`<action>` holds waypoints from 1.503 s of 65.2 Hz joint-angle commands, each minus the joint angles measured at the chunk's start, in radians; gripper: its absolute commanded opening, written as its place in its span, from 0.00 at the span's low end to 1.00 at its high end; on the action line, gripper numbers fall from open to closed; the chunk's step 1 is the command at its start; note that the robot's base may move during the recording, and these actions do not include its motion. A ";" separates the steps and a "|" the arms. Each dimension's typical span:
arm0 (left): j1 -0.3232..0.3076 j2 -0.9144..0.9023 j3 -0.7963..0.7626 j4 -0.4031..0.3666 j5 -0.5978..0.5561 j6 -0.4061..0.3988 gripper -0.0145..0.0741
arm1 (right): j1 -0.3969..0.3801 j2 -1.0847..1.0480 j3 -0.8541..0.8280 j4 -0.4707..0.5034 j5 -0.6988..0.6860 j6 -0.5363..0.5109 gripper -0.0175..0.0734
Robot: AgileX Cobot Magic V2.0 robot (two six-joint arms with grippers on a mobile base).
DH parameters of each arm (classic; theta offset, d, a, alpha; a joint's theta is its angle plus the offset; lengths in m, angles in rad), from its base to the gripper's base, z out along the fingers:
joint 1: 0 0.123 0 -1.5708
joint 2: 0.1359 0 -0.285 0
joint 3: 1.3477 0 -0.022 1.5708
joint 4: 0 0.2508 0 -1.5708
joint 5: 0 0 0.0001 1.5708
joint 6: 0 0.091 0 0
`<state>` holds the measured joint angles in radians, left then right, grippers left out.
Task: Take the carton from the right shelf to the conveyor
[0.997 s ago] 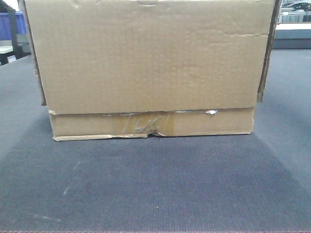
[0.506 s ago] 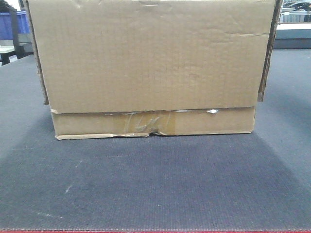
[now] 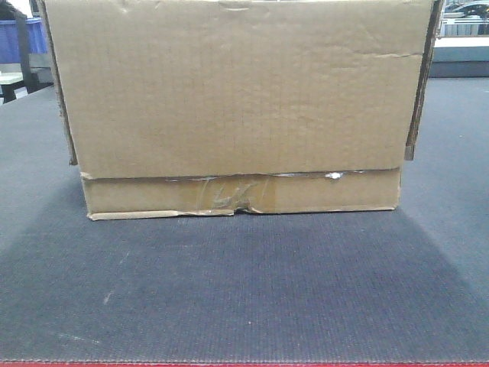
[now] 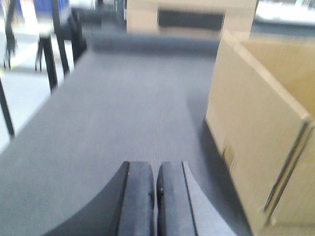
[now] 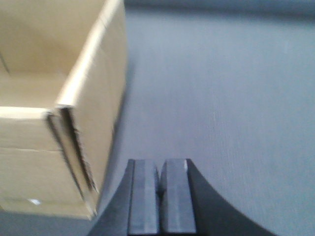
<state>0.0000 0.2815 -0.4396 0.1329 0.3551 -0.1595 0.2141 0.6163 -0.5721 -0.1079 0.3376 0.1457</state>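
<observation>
A blue plastic bin (image 3: 18, 40) sits at the upper left in the front view, behind a dark upright post (image 3: 23, 53). In the left wrist view, black metal legs (image 4: 47, 59) stand on a pale floor (image 4: 24, 93), and a blurred tan structure (image 4: 192, 17) lies far ahead.

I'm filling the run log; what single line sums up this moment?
carton: resting on conveyor | left claw: shut, empty, beside carton | right claw: shut, empty, beside carton

carton (image 3: 237, 92): plain brown, white fleck | conveyor (image 3: 244, 290): dark grey weave, red edge | bins (image 3: 15, 38): blue
</observation>
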 commanded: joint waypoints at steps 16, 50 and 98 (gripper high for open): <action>0.002 -0.221 0.008 0.017 -0.026 0.003 0.19 | -0.004 -0.408 0.156 -0.014 -0.156 -0.009 0.12; 0.002 -0.231 0.008 0.017 -0.030 0.003 0.19 | -0.004 -0.445 0.156 -0.014 -0.190 -0.009 0.12; 0.071 -0.281 0.207 -0.152 -0.189 0.254 0.19 | -0.004 -0.445 0.156 -0.014 -0.190 -0.009 0.12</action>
<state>0.0588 0.0237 -0.3134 0.0068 0.2506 0.0592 0.2135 0.1756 -0.4159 -0.1098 0.1733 0.1429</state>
